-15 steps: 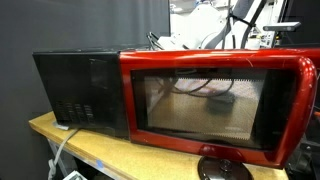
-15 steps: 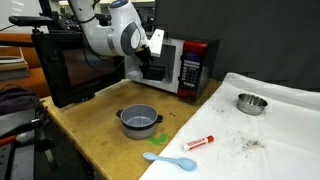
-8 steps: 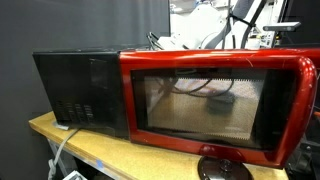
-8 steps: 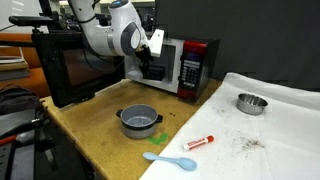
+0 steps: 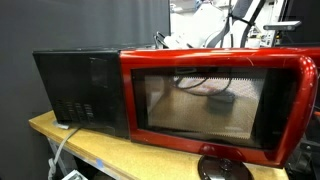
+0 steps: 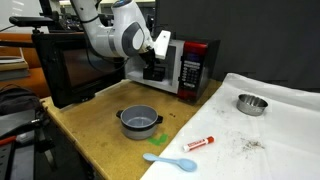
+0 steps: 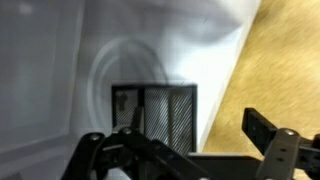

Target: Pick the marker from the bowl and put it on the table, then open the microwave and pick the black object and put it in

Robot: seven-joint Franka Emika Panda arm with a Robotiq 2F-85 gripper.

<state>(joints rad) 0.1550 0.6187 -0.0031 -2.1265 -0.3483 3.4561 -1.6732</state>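
Observation:
The red microwave (image 6: 190, 66) stands at the back of the tan table (image 6: 95, 115) with its door (image 5: 215, 100) swung open. The black object (image 7: 155, 116), a blocky item with a mesh face, lies on the white floor inside the microwave. My gripper (image 7: 185, 142) is open just above it, touching nothing; in an exterior view it (image 6: 152, 68) reaches into the cavity. The grey bowl (image 6: 139, 121) sits empty mid-table. The red-and-white marker (image 6: 200, 142) lies on the table to its right.
A blue spoon (image 6: 170, 160) lies near the table's front edge. A silver bowl (image 6: 251, 103) sits on a white cloth (image 6: 270, 130). A flat black disc (image 5: 222, 168) lies below the open door. The big black box (image 5: 80, 92) is the microwave's own body.
My wrist has shifted slightly to the right at the microwave opening. The bowl, marker and spoon have not moved.

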